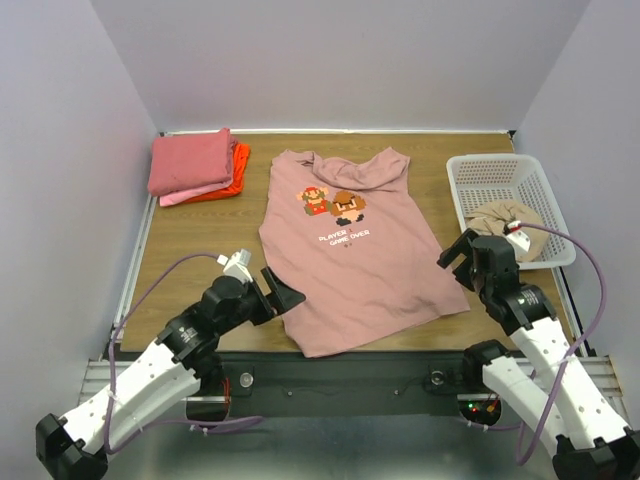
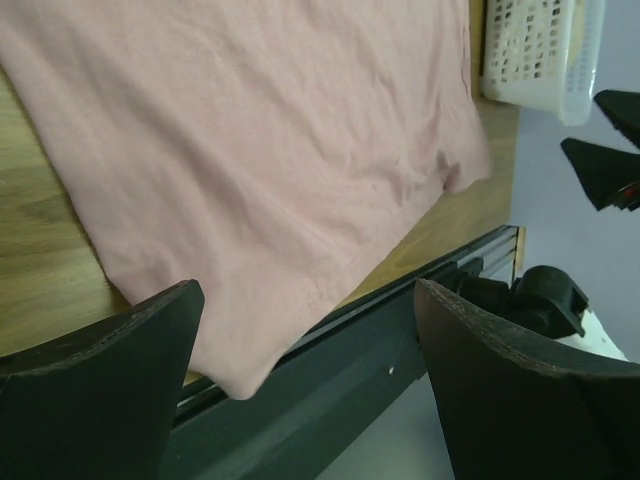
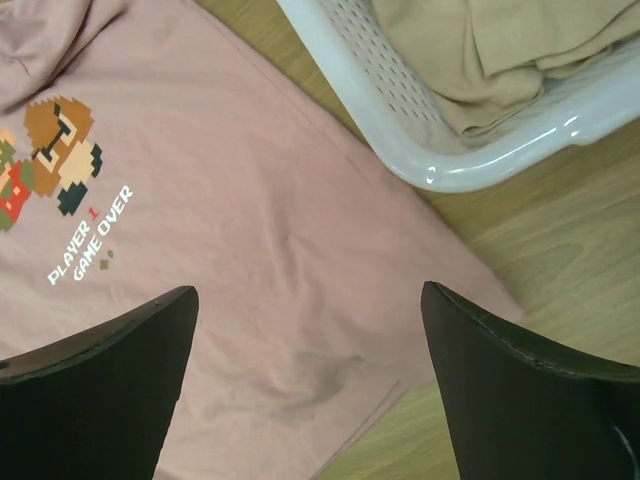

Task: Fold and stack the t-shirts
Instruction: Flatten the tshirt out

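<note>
The dusty-pink t-shirt (image 1: 350,255) with pixel-art characters and white text lies spread flat mid-table, its top folded down at the far end and its near corner hanging over the table's front edge. It also shows in the left wrist view (image 2: 250,130) and the right wrist view (image 3: 230,230). A folded stack sits at the far left: coral-pink tee (image 1: 190,160) on a pale-pink one (image 1: 178,199) and an orange-red one (image 1: 238,172). A beige tee (image 1: 510,220) lies crumpled in the basket. My left gripper (image 1: 283,290) is open above the shirt's near-left hem. My right gripper (image 1: 460,262) is open above its right hem.
The white lattice basket (image 1: 480,172) stands at the right, close to my right gripper; it also shows in the right wrist view (image 3: 340,70). Bare wooden table (image 1: 200,240) lies left of the shirt. The dark metal front rail (image 2: 330,370) runs under the shirt's hanging corner.
</note>
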Controlling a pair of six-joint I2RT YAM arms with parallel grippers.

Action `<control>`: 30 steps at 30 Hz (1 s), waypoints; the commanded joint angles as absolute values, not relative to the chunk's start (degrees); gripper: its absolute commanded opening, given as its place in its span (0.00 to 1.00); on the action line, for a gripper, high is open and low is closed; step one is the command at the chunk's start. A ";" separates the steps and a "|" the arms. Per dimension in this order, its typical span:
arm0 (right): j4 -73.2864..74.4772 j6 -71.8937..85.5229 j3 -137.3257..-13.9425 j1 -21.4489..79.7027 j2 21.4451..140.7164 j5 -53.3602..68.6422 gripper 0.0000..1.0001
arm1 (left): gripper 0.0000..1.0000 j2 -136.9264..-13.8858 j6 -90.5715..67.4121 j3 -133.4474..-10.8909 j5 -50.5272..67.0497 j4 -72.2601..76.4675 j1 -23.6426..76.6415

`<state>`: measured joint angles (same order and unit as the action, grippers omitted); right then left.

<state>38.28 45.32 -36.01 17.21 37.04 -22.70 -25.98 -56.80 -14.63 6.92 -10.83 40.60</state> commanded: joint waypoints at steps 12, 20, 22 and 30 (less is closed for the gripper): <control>25.76 39.81 -36.92 22.92 53.59 2.39 1.00 | 0.98 -57.88 -45.53 -44.98 -17.39 -10.37 41.13; 24.43 45.08 -38.76 32.96 70.29 -11.49 1.00 | 0.98 -90.30 -37.36 -60.72 -4.76 -3.52 28.41; 24.43 46.31 -38.85 32.87 73.02 -15.10 1.00 | 0.98 -94.29 -36.48 -63.27 -3.52 -4.30 27.78; 23.03 45.62 -43.41 32.52 86.38 -19.60 1.00 | 0.98 -97.39 -37.79 -53.37 -1.14 -0.62 27.86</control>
<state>26.20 45.43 -41.15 32.69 80.42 -15.46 -100.05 -37.98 -58.35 -3.05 -2.31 27.38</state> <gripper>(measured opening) 0.997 0.985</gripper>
